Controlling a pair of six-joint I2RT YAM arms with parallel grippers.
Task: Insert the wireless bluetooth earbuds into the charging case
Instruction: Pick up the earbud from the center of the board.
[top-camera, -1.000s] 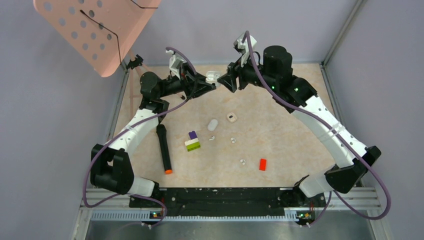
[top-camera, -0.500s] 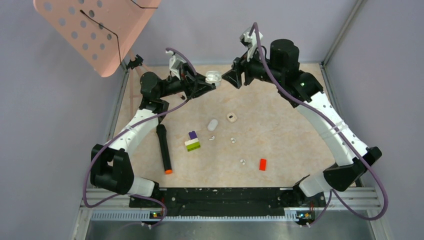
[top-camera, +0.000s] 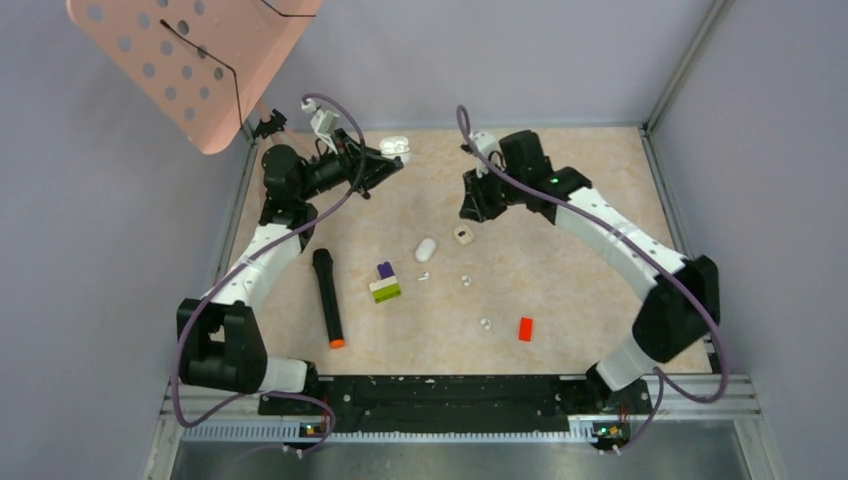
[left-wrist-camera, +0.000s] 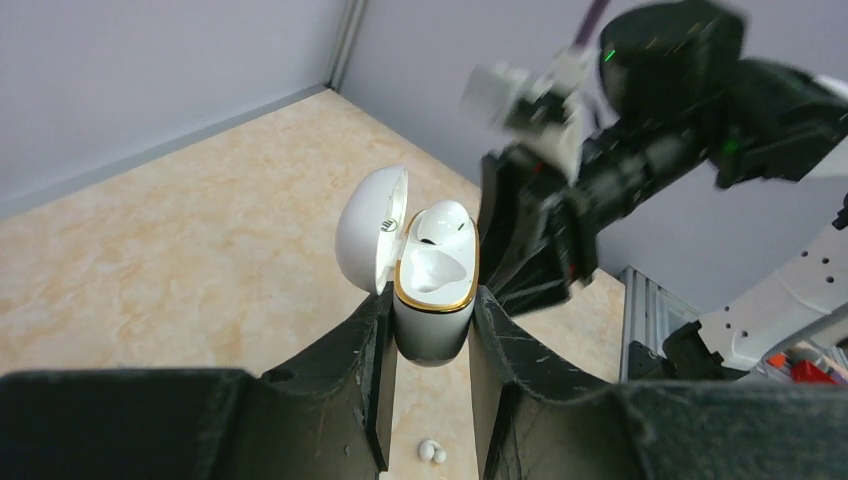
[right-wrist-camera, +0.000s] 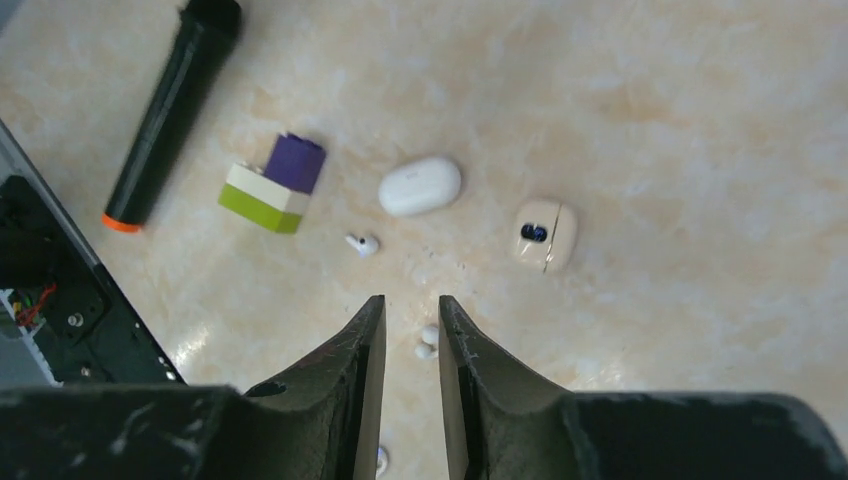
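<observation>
My left pincer (left-wrist-camera: 432, 295) is clamped on the lower body of the charging case (left-wrist-camera: 432, 325), held up off the table near the back-left corner. Its lid (left-wrist-camera: 370, 230) is swung open and one earbud (left-wrist-camera: 440, 222) sits in the far socket, with the near socket bare. My right pincer (right-wrist-camera: 411, 305) hangs over the middle of the table, jaws a narrow gap apart with nothing between them.

Three loose earbuds lie below it: one (right-wrist-camera: 428, 340) just beyond my fingertips, one (right-wrist-camera: 363, 244) beside the white pebble case (right-wrist-camera: 420, 186), and one (right-wrist-camera: 383, 460) nearer my base.

The risks as I judge them:
- The gap looks too slim to straddle a bud, so coming down like this could flick it across the smooth table.
- The beige case (right-wrist-camera: 545, 234) and the pebble case sit close by, and a wide approach could knock either.
- If my left wrist tips, the seated bud could drop out — or the lid could fall shut.

For room, walls close the table on the left, back and right. My left pincer is hemmed in near the back wall and the pink perforated panel (top-camera: 190, 60). The stacked bricks (right-wrist-camera: 272, 184) and the black microphone (right-wrist-camera: 170, 110) crowd the left centre. The right half, past the red brick (top-camera: 525, 328), is the freer ground.
</observation>
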